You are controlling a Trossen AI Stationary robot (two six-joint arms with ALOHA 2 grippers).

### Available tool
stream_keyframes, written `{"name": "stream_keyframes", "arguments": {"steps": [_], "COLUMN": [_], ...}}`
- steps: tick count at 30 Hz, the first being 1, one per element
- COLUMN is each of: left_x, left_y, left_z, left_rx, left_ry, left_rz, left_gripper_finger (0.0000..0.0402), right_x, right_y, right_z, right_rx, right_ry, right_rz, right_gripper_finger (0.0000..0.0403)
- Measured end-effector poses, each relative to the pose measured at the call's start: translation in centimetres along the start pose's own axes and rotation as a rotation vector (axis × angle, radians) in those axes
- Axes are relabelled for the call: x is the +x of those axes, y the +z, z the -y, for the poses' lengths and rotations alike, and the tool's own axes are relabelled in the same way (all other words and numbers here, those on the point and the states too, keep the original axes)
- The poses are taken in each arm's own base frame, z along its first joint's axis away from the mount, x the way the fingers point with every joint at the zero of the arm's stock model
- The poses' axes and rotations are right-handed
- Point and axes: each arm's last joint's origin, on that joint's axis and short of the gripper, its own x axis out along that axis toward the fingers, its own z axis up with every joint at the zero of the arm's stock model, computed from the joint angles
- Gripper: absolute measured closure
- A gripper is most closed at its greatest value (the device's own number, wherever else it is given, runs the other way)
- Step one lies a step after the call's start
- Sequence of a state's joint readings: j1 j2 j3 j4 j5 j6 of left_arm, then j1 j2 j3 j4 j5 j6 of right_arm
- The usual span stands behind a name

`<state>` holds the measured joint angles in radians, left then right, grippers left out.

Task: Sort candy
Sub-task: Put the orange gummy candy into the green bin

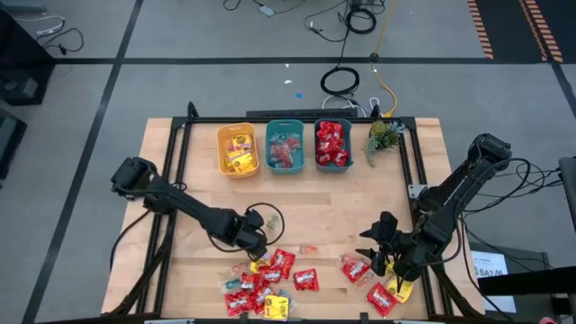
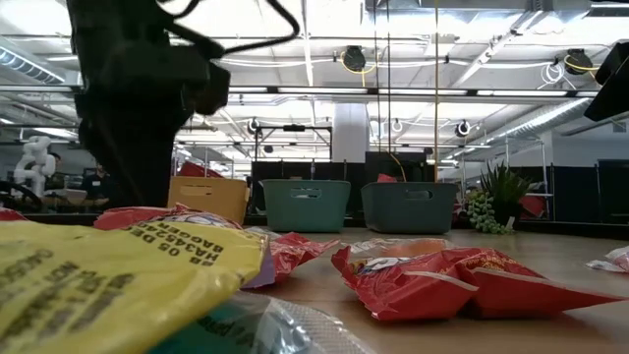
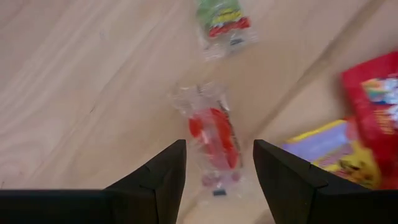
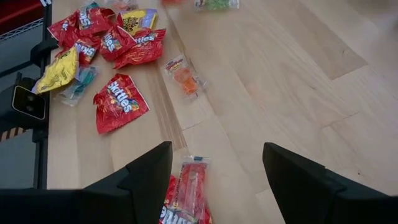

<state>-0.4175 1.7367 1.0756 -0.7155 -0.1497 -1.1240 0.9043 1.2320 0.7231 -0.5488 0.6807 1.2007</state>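
Note:
The candy lies near the table's front edge: red packets (image 1: 304, 279), yellow packets (image 1: 275, 306) and small clear-wrapped pieces. My left gripper (image 1: 258, 247) stands open above the left pile, pointing steeply down. Its fingers stand on either side of a clear-wrapped red piece (image 3: 214, 138) that lies flat on the wood, without touching it. My right gripper (image 1: 385, 256) hangs open over the right-hand group, slanting down. A clear-wrapped red piece (image 4: 189, 185) lies on a red packet below its fingers (image 4: 149, 171). A red packet (image 4: 121, 101) lies farther off.
At the far edge stand a yellow bin (image 1: 238, 149), a teal bin (image 1: 284, 146) and a bin of red packets (image 1: 332, 144), with a small green plant (image 1: 382, 135) to their right. Bare wood lies between the bins and the candy. Black frame rails (image 1: 416, 171) border the table.

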Motion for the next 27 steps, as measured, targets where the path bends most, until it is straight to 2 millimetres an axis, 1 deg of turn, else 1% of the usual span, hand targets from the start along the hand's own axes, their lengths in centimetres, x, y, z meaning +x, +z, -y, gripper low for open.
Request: {"name": "stream_keyframes", "arguments": {"steps": [8,11,15,19,27], "left_x": [2.9,3.3,3.0,2.4,1.6], "left_y": [-0.3,-0.3,-0.1,0.1,0.7], "left_z": [0.2,0.3,0.6,0.9,1.7], "left_rx": [0.013,0.014,0.016,0.028,0.052], "left_ry": [0.078,0.084,0.088,0.103,0.068], "left_rz": [-0.025,-0.028,-0.03,-0.039,-0.036], "left_gripper_finger": [0.0206,0.0206,0.0212,0.0249,0.0366], "right_x": [0.0,0.0,0.0,0.0,0.0], "right_y": [0.0,0.0,0.0,0.0,-0.1], "right_z": [0.0,0.0,0.0,0.0,0.2], "right_rx": [0.006,0.008,0.009,0.004,-0.006], "right_ry": [0.0,0.001,0.0,-0.003,-0.014], "right_rz": [-0.002,-0.002,-0.002,-0.003,-0.006], "right_gripper_finger": [0.0161,0.0161,0.0161,0.0161,0.0161]}}
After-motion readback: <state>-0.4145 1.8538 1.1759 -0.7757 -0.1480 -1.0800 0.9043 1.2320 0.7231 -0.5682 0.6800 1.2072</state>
